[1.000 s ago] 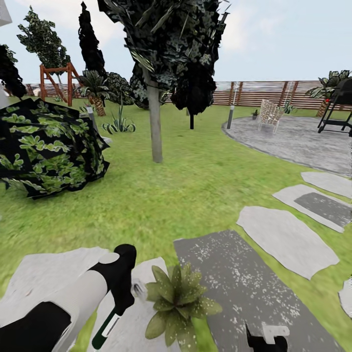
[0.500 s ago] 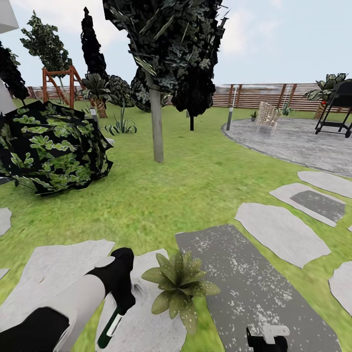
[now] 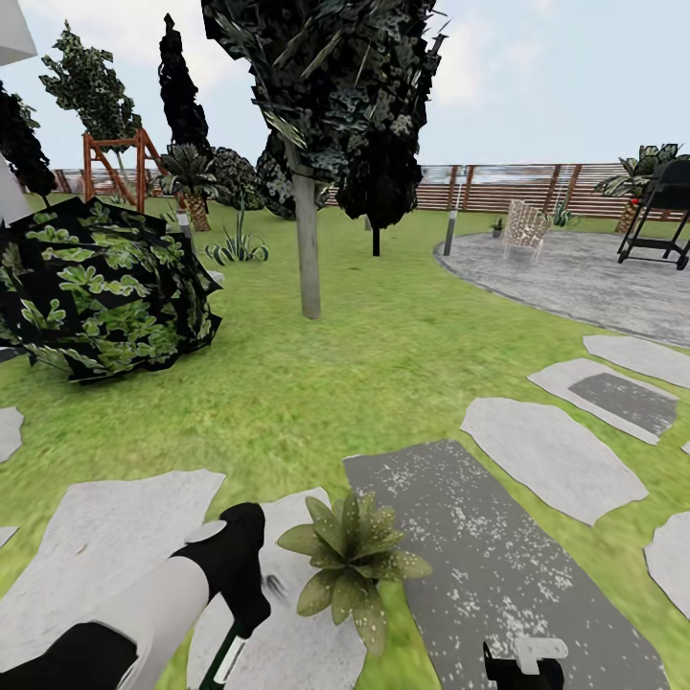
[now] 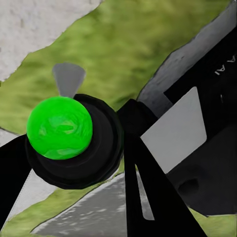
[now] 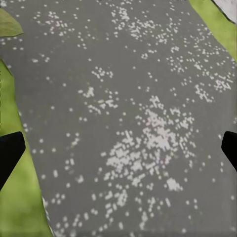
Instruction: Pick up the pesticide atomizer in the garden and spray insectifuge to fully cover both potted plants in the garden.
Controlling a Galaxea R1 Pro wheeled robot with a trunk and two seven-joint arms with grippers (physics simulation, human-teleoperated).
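Atomizer: my left claw (image 4: 123, 148) pinches the pesticide atomizer (image 4: 66, 140), just beside one potted plant (image 3: 353, 565) on the stepping stone (image 3: 105, 537).
Right claw (image 5: 118, 148): spread, idle.
Left: I judge spraying unfinished; second plant unseen.

The potted plant (image 3: 352, 566) sits at the paving slab's (image 3: 489, 565) left edge; the tree (image 3: 307, 163) stands well behind the slab, the bush (image 3: 101, 287) far behind-left.

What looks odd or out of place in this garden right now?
Nothing looks spilled or broken. One small oddity: the potted plant sits on the path, straddling a pale stepping stone and the dark speckled slab, beside the left gripper.
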